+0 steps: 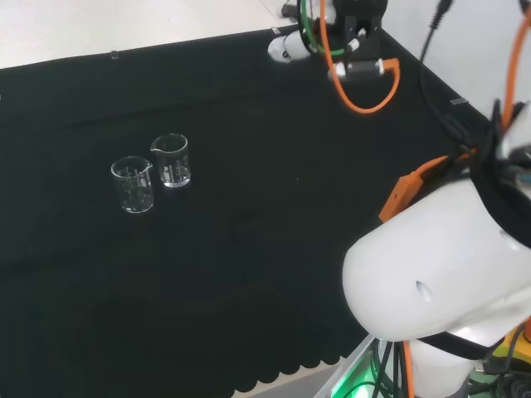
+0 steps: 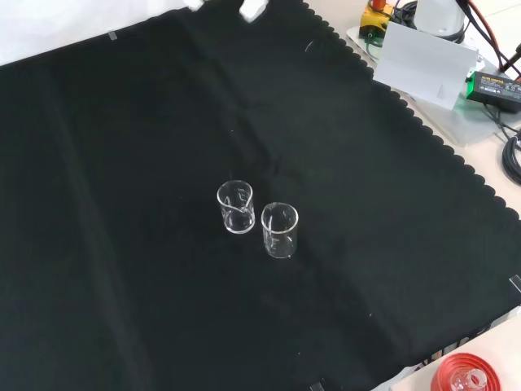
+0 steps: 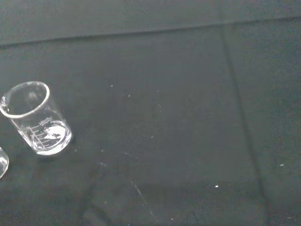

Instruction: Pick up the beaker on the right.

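On the black cloth [image 1: 249,274] two small clear glass beakers stood upright side by side, apart from my arm. Seen from the head camera, the right-hand beaker [image 1: 172,161] stood just beside its neighbour [image 1: 133,185]. Whether my hand [image 1: 290,46] was open or curled, I could not tell.

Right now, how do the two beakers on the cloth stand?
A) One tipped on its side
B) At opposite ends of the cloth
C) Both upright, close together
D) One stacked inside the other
C: both beakers stand upright, close together on the black cloth.
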`<move>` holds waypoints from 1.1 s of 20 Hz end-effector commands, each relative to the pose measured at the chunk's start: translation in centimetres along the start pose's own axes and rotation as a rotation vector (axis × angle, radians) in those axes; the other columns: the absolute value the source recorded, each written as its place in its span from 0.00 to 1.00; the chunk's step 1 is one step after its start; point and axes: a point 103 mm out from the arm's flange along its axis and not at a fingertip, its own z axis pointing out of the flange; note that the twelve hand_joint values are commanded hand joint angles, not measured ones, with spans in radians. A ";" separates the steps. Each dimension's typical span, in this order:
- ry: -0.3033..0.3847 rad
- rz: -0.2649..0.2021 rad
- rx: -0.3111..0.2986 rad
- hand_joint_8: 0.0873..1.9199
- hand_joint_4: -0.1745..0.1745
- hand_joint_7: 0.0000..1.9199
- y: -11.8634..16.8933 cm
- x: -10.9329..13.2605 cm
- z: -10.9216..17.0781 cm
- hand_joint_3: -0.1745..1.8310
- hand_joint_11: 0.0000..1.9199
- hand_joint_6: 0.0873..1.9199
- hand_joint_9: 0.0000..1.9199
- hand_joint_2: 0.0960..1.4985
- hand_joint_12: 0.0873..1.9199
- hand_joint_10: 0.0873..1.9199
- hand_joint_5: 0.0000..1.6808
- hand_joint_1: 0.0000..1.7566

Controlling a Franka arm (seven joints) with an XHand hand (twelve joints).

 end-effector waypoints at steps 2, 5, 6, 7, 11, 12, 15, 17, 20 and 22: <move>0.076 -0.090 -0.012 0.28 0.34 0.02 7.0 0.5 4.7 0.07 0.00 0.00 0.06 0.74 0.45 0.36 0.09 0.29; 0.100 -0.108 0.004 0.29 0.34 0.03 8.1 0.9 6.3 0.06 0.00 0.00 0.07 0.72 0.45 0.36 0.09 0.30; 0.095 -0.118 0.010 0.29 0.34 0.03 8.4 1.1 6.8 0.06 0.00 0.00 0.07 0.71 0.46 0.36 0.09 0.30; 0.088 -0.128 0.016 0.29 0.33 0.03 8.7 1.3 7.3 0.05 0.00 0.00 0.07 0.71 0.47 0.36 0.09 0.31; 0.111 -0.162 0.031 0.31 0.31 0.04 9.9 2.1 8.9 0.01 0.00 0.00 0.08 0.69 0.50 0.36 0.10 0.32; 0.122 -0.170 0.034 0.31 0.31 0.04 10.2 2.7 9.4 0.01 0.00 0.00 0.09 0.69 0.50 0.36 0.10 0.32; 0.166 -0.190 0.046 0.32 0.29 0.05 11.1 3.1 10.8 0.00 0.00 0.00 0.09 0.68 0.52 0.37 0.11 0.33; 0.180 -0.198 0.060 0.32 0.29 0.05 11.6 3.0 11.6 0.00 0.00 0.00 0.10 0.67 0.53 0.37 0.11 0.33; 0.192 -0.209 0.079 0.33 0.28 0.05 12.4 3.0 13.0 0.00 0.00 0.00 0.10 0.66 0.53 0.37 0.11 0.34; 0.202 -0.218 0.088 0.33 0.27 0.05 13.0 3.2 13.8 0.00 0.00 0.00 0.10 0.66 0.54 0.37 0.11 0.34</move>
